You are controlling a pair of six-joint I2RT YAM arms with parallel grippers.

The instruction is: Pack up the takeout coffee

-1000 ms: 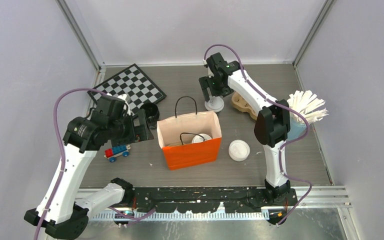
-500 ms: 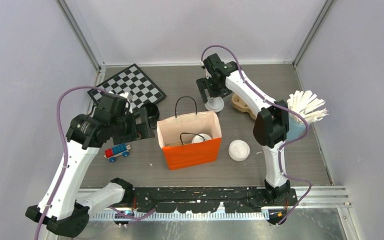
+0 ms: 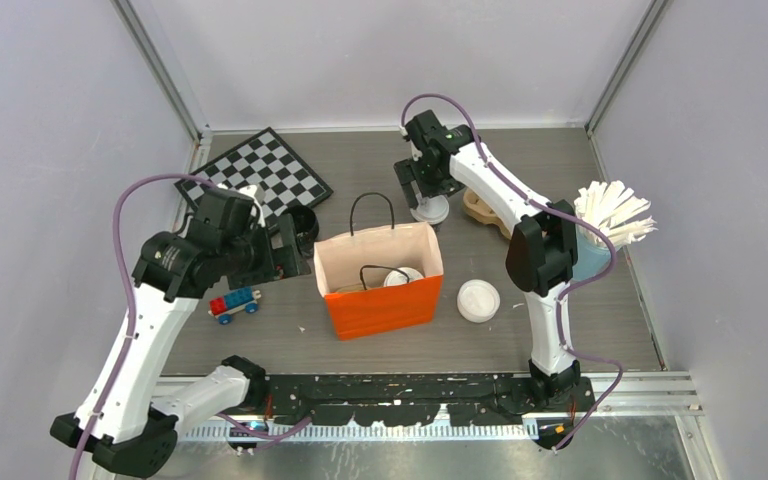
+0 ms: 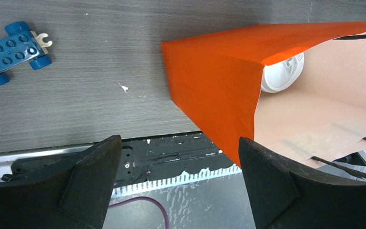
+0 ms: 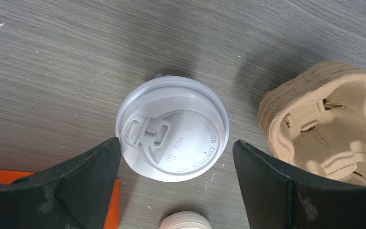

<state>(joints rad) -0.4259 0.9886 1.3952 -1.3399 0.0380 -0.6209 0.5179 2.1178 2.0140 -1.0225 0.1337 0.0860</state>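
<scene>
The takeout coffee (image 5: 172, 129) stands upright on the table (image 5: 52, 71), behind the orange bag (image 3: 380, 305) and just beside the pulp cup carrier (image 5: 314, 119). The right tool (image 5: 175, 145) hangs directly above it, spread wide either side of the lid and holding nothing. The left tool (image 4: 178, 148), also wide and empty, hovers at the bag's left side, farther off.

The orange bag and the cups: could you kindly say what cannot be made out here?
- White lid in the orange bag: left wrist view, bag wall hides most of it.
- Takeout coffee: right wrist view, its own lid hides the cup body.
- Black cup: top view, left arm covers part.
</scene>
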